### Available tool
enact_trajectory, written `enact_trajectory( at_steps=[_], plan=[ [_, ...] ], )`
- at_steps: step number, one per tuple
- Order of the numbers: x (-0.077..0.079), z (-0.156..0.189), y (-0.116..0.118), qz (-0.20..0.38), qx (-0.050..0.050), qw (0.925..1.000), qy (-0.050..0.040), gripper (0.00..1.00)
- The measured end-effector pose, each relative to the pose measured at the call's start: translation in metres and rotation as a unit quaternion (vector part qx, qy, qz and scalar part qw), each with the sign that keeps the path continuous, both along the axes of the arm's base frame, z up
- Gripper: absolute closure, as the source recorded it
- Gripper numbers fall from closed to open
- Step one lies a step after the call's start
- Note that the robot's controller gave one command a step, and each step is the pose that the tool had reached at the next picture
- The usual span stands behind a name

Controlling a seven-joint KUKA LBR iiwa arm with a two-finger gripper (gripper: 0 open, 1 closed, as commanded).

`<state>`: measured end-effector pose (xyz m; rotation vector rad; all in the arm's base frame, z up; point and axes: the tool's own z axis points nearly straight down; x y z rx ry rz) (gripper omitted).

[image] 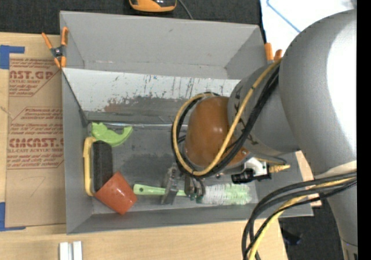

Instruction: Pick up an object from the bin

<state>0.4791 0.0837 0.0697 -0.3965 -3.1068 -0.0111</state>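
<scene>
My gripper (174,186) is low in the bin near the front wall, right over the pale green handle of a dish brush (149,190). The brush lies along the front wall with its whitish-green bristle head (227,196) to the right. A red-orange cup (116,193) lies on its side just left of the handle's end. Whether the gripper has the handle in its grasp cannot be made out.
A black scrubbing brush in a yellow frame (98,163) lies along the left wall. A lime-green curved piece (110,133) sits behind it. The arm with its orange cover and looped cables hangs over the right half of the bin.
</scene>
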Motion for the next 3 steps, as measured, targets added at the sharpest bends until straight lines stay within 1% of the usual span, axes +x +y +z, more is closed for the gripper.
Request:
enact_trajectory(
  at_steps=[1,2,3],
  plan=[
    [0.000,0.000,0.000,0.000,0.000,1.0000,0.0000,1.00],
    [0.000,0.033,0.001,0.000,0.001,1.0000,-0.0004,1.00],
    [0.000,0.020,0.001,0.000,0.000,1.0000,0.0005,1.00]
  ],
)
